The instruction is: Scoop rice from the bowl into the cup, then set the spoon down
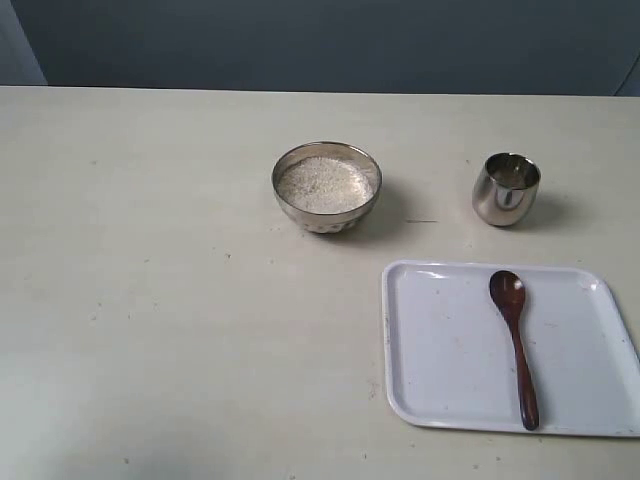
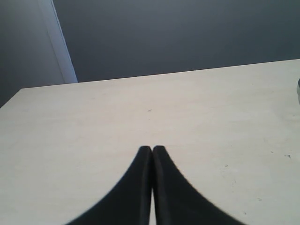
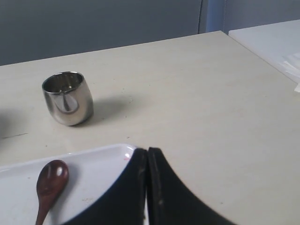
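Observation:
A round steel bowl (image 1: 327, 187) full of white rice (image 1: 324, 184) stands mid-table. To its right sits the small steel cup (image 1: 506, 188), upright and seemingly without rice, also in the right wrist view as the cup (image 3: 68, 97). The dark wooden spoon (image 1: 516, 343) lies on the white tray (image 1: 440, 360), head toward the cup; its head shows as the spoon (image 3: 50, 183). My left gripper (image 2: 152, 148) is shut on nothing above bare table. My right gripper (image 3: 147, 150) is shut on nothing over the tray's far corner (image 3: 117, 152). Neither gripper appears in the exterior view.
The beige table (image 1: 150, 300) runs to a dark wall behind. A second white surface with papers (image 3: 276, 44) lies beyond the table's edge in the right wrist view. The tray holds only the spoon.

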{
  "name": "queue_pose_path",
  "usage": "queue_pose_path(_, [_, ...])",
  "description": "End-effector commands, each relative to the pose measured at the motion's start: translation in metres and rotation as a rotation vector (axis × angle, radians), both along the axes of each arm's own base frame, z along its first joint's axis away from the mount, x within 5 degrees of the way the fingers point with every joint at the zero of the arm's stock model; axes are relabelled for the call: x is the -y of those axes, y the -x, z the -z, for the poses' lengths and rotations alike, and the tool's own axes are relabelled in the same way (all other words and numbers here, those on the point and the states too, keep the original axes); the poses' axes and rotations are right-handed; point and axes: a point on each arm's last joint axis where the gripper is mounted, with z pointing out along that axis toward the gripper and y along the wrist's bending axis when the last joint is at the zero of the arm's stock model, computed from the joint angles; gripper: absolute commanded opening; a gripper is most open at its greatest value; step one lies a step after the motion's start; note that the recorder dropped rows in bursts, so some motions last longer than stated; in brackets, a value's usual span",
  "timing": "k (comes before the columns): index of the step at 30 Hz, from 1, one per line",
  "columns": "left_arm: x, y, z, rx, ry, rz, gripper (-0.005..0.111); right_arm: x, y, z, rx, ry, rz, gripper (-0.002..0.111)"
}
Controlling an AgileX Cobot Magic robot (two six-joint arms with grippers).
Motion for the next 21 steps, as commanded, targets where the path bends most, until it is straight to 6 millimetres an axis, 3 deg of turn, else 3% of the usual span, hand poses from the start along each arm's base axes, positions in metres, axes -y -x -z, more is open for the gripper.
queue_pose_path(1, [0.0003,0.0004,-0.0017,0.009,0.005,0.007,0.001,0.0011,-0.0002,0.0004,0.011,0.022,0.008,0.000])
queue_pose_path(21, [0.0003,0.0004,-0.0017,0.009,0.005,0.007,0.001,0.0017,-0.0006,-0.0011,0.027,0.033,0.012,0.000])
